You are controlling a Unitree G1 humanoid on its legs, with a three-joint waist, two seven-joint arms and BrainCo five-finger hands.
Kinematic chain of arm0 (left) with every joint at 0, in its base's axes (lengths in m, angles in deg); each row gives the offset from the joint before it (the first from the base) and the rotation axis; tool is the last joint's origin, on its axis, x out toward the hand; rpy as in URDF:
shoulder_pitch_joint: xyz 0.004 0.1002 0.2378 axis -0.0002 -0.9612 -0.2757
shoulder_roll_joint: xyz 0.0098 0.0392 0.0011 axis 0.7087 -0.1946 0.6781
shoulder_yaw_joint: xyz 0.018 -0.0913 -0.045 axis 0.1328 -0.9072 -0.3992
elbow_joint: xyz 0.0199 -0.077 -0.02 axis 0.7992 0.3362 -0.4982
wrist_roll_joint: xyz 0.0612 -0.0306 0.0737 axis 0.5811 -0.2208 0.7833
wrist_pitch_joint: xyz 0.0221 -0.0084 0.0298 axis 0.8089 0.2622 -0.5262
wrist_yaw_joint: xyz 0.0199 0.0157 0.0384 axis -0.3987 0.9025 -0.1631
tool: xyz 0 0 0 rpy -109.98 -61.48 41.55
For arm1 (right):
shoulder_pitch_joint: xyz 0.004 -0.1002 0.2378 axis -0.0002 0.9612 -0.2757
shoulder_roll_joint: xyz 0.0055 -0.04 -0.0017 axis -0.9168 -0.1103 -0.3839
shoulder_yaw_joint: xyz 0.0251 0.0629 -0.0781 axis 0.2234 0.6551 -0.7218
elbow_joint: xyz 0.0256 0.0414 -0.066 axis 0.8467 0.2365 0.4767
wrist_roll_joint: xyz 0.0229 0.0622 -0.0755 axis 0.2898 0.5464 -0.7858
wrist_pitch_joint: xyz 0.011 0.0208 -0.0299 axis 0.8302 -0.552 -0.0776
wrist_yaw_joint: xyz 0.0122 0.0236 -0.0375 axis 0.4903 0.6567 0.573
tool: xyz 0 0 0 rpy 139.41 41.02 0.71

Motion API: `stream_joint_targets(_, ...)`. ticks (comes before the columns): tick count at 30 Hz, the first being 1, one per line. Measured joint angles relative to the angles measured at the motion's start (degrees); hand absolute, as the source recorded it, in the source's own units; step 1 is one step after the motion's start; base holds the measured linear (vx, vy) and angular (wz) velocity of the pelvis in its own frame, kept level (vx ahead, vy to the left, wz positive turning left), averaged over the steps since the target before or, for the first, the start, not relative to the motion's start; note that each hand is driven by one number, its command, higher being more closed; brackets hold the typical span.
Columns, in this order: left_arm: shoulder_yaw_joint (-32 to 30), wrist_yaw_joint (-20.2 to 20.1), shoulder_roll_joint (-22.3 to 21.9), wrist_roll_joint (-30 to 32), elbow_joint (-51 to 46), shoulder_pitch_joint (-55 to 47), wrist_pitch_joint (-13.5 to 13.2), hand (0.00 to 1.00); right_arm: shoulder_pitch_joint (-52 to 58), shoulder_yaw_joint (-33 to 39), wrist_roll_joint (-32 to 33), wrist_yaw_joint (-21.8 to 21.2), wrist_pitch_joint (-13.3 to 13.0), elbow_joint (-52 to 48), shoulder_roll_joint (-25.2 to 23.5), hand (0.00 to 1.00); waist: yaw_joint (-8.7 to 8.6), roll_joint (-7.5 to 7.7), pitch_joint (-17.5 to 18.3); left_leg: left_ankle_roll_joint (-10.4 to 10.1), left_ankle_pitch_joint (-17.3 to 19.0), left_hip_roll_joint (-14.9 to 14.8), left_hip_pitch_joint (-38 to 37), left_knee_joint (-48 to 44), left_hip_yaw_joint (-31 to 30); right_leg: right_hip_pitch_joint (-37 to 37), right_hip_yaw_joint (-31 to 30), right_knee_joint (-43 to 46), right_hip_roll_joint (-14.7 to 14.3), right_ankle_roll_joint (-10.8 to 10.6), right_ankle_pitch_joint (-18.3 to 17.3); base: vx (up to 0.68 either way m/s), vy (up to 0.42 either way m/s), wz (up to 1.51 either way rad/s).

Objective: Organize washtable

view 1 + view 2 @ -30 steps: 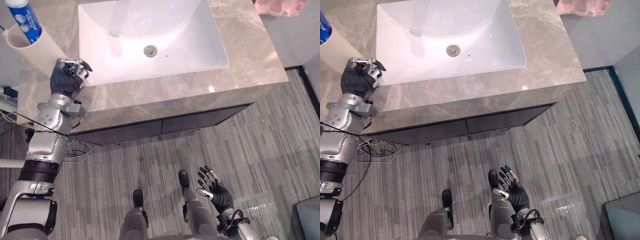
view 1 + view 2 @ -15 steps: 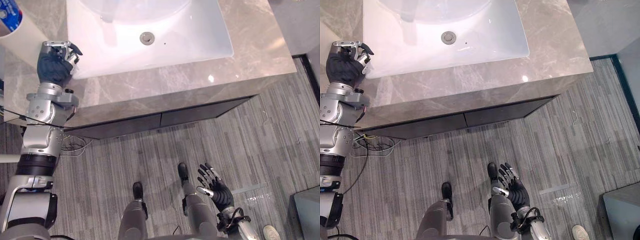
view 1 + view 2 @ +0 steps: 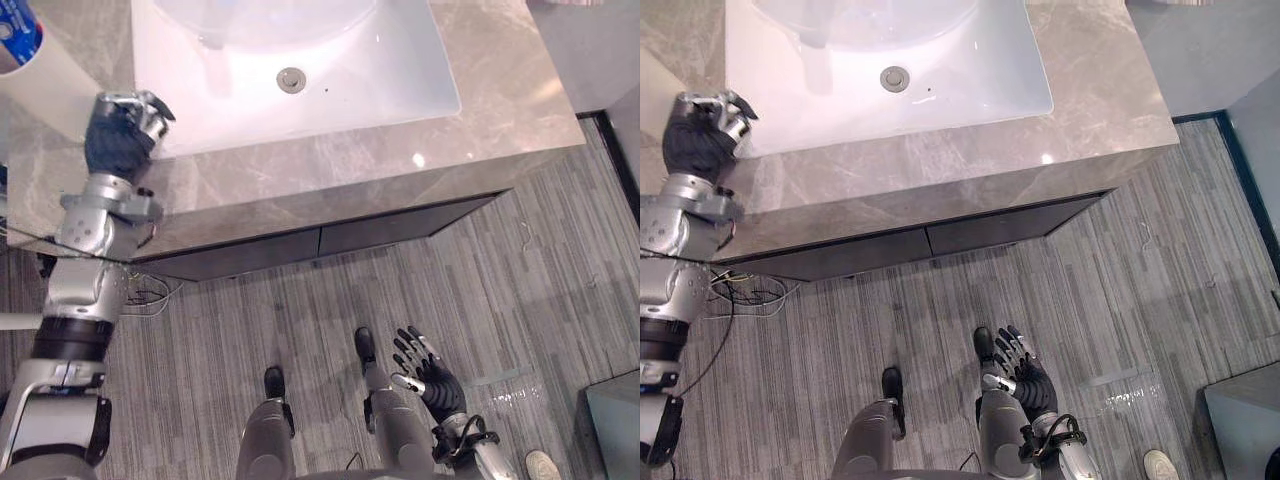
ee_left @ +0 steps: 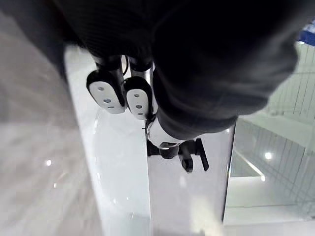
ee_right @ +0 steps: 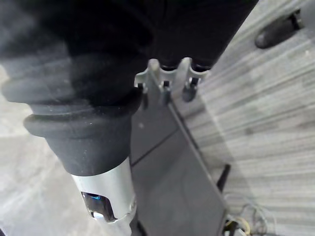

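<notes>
Nearest, catches the right hand [image 3: 432, 380] low over the grey striped plank floor [image 3: 560, 290], fingers spread apart, holding nothing. Further on, shows the dark cabinet front [image 3: 320, 240] under the grey marble washtable top [image 3: 500, 90]. Finds the left hand [image 3: 110, 145] on that top at the front left corner of the white rectangular basin [image 3: 380, 70], fingers curled in, nothing seen in them. Places the beige cup [image 3: 50, 95] with its blue-and-white tube [image 3: 15, 30] just beyond that hand, far left.

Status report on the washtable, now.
Left hand curled, empty, over counter left of sink. Right hand open, low over floor. Cup with tube beside left hand. Nothing in the way.
</notes>
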State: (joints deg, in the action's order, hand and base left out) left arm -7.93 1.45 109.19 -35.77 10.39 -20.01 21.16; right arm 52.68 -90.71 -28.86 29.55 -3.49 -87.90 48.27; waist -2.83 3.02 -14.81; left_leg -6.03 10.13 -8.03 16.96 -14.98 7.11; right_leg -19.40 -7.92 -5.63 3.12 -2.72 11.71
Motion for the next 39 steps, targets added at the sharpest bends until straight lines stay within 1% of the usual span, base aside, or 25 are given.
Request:
stream_joint_targets(2, 0.23, -1.38, 0.41, -0.84, -3.19, -3.34, -0.01, 1.0, -0.13, 0.0, 0.0, -0.01, 0.0, 0.0, 0.01, 0.0, 0.29, -0.06, 0.08, 0.0, 0.0, 0.04, -0.87, 0.32, 0.26, 0.6, -0.09, 0.0, 0.01, -0.03, -0.06, -0.01, -0.01, -0.06)
stream_joint_targets(6, 0.26, -4.33, 2.14, -3.08, -5.77, -8.89, 0.18, 1.0, -0.61, 0.09, 0.0, -0.1, 0.0, 0.08, 0.18, 0.0, 0.31, -0.29, 0.95, 0.01, -0.04, 0.05, -2.07, 1.01, 0.23, 1.52, -0.06, -0.01, -0.01, -0.19, -0.2, 0.0, -0.003, -0.01)
stream_joint_targets(8, 0.26, -5.52, 2.17, -4.16, -5.73, -11.76, 0.46, 1.0, -0.63, 0.3, -0.01, -0.11, 0.0, 0.28, 0.32, 0.0, 0.45, -0.85, 2.43, 0.02, -0.07, 0.09, -2.47, 1.15, 0.17, 1.86, 0.01, -0.01, 0.02, -0.31, -0.28, 0.0, 0.0, 0.0)
stream_joint_targets(9, 0.25, -5.78, 2.17, -4.22, -5.63, -12.32, 0.58, 1.0, -0.65, 0.31, -0.01, -0.12, 0.0, 0.33, 0.36, 0.0, 0.45, -1.0, 2.66, 0.01, -0.08, 0.09, -2.83, 1.22, 0.14, 2.22, 0.05, 0.0, 0.02, -0.41, -0.35, 0.0, 0.0, 0.0)
stream_joint_targets(11, 0.4, -6.27, 2.16, -4.24, -4.57, -14.19, 1.3, 1.0, -0.69, 0.35, -0.01, -0.16, -0.03, 1.12, 0.83, 0.0, 0.43, -1.44, 4.38, 0.03, -0.13, 0.12, -3.43, 1.86, 0.1, 2.76, 0.14, -0.01, 0.09, -0.54, -0.46, 0.0, 0.0, 0.0)
stream_joint_targets(12, 0.43, -6.25, 2.1, -4.24, -3.85, -14.22, 1.3, 1.0, -0.73, 0.39, -0.01, -0.16, -0.03, 1.43, 0.91, 0.0, 0.42, -1.46, 4.42, 0.02, -0.23, 0.17, -3.77, 2.08, 0.07, 3.06, 0.18, -0.01, 0.13, -0.59, -0.49, -0.02, -0.004, 0.07)
stream_joint_targets(15, 0.15, -5.62, 1.81, -4.17, -0.64, -14.12, 1.22, 1.0, -0.65, 0.54, 0.0, -0.17, -0.01, 3.42, 1.1, 0.0, 0.31, -1.49, 5.75, -0.04, -0.52, 0.23, -3.69, 2.54, -0.62, 3.22, 0.94, -0.01, 0.22, -0.71, -0.58, -0.03, -0.014, 0.13)
stream_joint_targets(17, -0.29, -4.5, 0.96, -4.01, 1.52, -13.36, 1.18, 1.0, -0.58, 0.59, 0.0, -0.17, 0.0, 3.56, 1.12, 0.0, 0.3, -1.57, 6.32, -0.1, -1.12, 0.36, -3.72, 3.25, -0.99, 3.2, 1.46, -0.01, 0.38, -0.72, -0.59, -0.02, -0.023, 0.13)
stream_joint_targets(19, -2.44, -2.82, -1.11, -3.8, 4.85, -12.16, 1.22, 1.0, -0.52, 0.63, 0.0, -0.18, 0.04, 3.56, 1.09, 0.0, 0.29, -1.55, 6.94, -0.22, -1.76, 0.45, -3.84, 4.11, -1.4, 3.14, 1.75, -0.01, 0.43, -0.71, -0.58, -0.02, -0.023, 0.1)
stream_joint_targets(22, -4.43, -0.91, -2.28, -3.32, 8.6, -9.97, 1.33, 1.0, -0.51, 1.37, -0.01, -0.19, 0.17, 3.56, 1.07, 0.0, 0.3, -1.56, 7.0, -0.3, -1.92, 0.45, -3.8, 4.19, -1.6, 3.14, 1.91, -0.01, 0.42, -0.71, -0.57, -0.01, -0.005, 0.02)
stream_joint_targets(24, -4.69, 0.06, -2.69, -2.72, 10.16, -8.58, 1.33, 1.0, -0.49, 1.68, -0.01, -0.19, 0.2, 3.55, 1.06, 0.0, 0.28, -1.53, 7.01, -0.31, -1.92, 0.45, -3.73, 4.18, -1.66, 3.12, 1.98, -0.01, 0.42, -0.71, -0.57, 0.0, 0.0, 0.0)
stream_joint_targets(27, -4.7, 0.9, -3.14, -2.27, 10.91, -6.93, 1.42, 1.0, -0.48, 1.71, -0.01, -0.19, 0.25, 3.53, 1.02, 0.0, 0.23, -1.52, 7.02, -0.31, -1.93, 0.47, -3.56, 4.18, -1.76, 2.98, 2.05, -0.01, 0.44, -0.71, -0.56, 0.0, 0.0, 0.0)
stream_joint_targets(30, -5.06, 1.57, -4.83, -1.73, 11.45, -5.08, 1.3, 1.0, -0.49, 1.72, -0.01, -0.19, 0.25, 3.4, 1.0, 0.0, 0.34, -1.5, 7.03, -0.3, -1.93, 0.51, -3.23, 4.05, -1.8, 2.62, 2.09, 0.0, 0.46, -0.72, -0.56, 0.0, 0.0, 0.0)
stream_joint_targets(35, -5.61, 2.57, -5.51, -1.71, 11.49, -2.73, 1.15, 1.0, -0.49, 1.75, -0.01, -0.16, 0.3, 2.64, 0.99, 0.0, 0.08, -1.4, 7.0, -0.28, -2.38, 0.77, -1.78, 4.03, -1.81, 1.1, 2.03, 0.01, 0.68, -0.94, -0.35, 0.0, 0.0, 0.0)
stream_joint_targets(39, -5.52, 2.64, -6.09, -1.67, 11.49, -1.46, 1.16, 1.0, -0.51, 1.71, 0.01, -0.09, 0.3, 2.38, 0.99, 0.0, 0.17, -0.95, 6.72, -0.28, -2.37, 0.79, -1.59, 3.88, -1.72, 0.93, 1.89, 0.0, 0.7, -1.01, -0.28, -0.01, -0.001, -0.01)
